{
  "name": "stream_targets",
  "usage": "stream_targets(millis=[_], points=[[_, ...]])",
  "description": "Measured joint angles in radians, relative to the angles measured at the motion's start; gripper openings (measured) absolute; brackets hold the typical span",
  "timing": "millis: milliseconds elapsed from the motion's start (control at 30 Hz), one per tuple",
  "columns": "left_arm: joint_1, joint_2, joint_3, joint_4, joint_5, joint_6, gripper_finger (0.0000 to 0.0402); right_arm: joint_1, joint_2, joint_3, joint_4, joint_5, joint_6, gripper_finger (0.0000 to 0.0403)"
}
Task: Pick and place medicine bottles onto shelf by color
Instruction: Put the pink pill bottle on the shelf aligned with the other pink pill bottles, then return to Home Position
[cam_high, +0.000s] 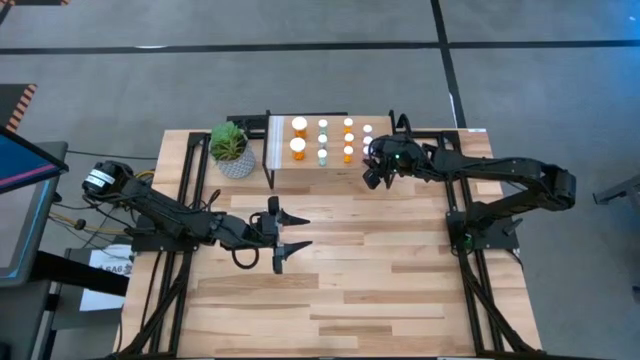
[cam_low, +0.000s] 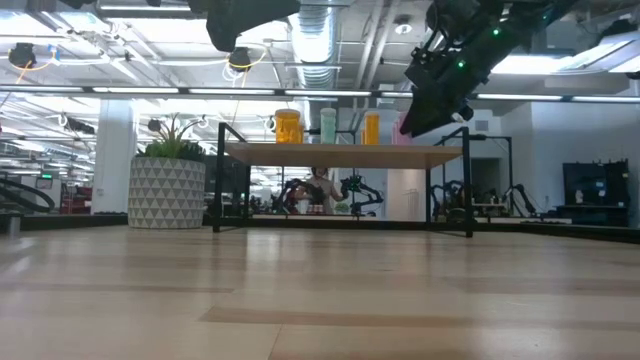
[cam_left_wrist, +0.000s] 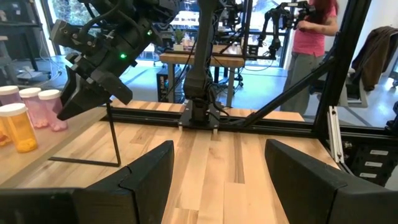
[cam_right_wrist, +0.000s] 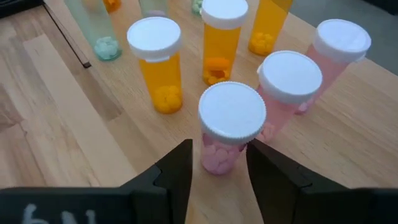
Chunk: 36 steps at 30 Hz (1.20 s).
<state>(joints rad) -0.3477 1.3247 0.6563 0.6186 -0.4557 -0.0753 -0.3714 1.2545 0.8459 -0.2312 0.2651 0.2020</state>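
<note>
Ten or so medicine bottles (cam_high: 323, 140) already stand on the shelf (cam_high: 280, 165), grouped orange, teal and pink, so sorting looks nearly finished. Between the parted fingers of the right gripper (cam_right_wrist: 217, 163) stands a pink bottle (cam_right_wrist: 230, 127), apparently not clamped; two more pink ones stand just beyond it. Judging by this, only the release remains. Well away over the bare tabletop (cam_high: 380, 270), the left gripper (cam_high: 290, 232) waits, spread wide.

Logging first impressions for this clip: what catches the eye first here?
The right gripper at the shelf's right end, fingers either side of a pink bottle. Rows of white-capped bottles fill the shelf, a potted plant beside it. The left gripper waits open at mid-table.
</note>
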Motion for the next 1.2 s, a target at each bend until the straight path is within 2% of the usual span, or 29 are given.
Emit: stream_targets(millis=[267,333,467,667,767,867,1000,1100,1200], points=[[0.0,0.0,0.0,0.0,0.0,0.0,0.024,0.0,-0.003,0.0,-0.007,-0.006,0.0,0.0234],[0.0,0.0,0.0,-0.004,0.0,0.0,0.024,0.0,-0.018,0.006,-0.054,-0.007,0.003,0.0245],[0.0,-0.018,0.0,-0.067,-0.002,0.021,0.024,0.002,-0.072,0.044,-0.203,-0.02,0.047,0.0251],[-0.009,-0.137,0.0,-0.185,-0.003,0.018,0.024,0.076,-0.235,0.066,-0.381,-0.077,0.125,0.0249],[-0.027,-0.228,0.0,-0.276,-0.017,0.012,0.024,0.171,-0.326,0.066,-0.421,-0.096,0.209,0.0249],[-0.052,-0.303,0.0,-0.345,-0.06,0.004,0.024,0.31,-0.39,0.066,-0.411,-0.096,0.212,0.0249],[-0.102,-0.39,0.0,-0.421,-0.084,0.03,0.024,0.524,-0.432,0.04,-0.275,-0.053,0.125,0.0249],[-0.139,-0.447,0.0,-0.495,-0.123,0.05,0.024,0.67,-0.448,-0.022,-0.079,-0.054,-0.011,0.0249],[-0.166,-0.505,0.0,-0.562,-0.16,0.059,0.024,0.774,-0.453,-0.072,0.039,-0.053,-0.145,0.0249]])
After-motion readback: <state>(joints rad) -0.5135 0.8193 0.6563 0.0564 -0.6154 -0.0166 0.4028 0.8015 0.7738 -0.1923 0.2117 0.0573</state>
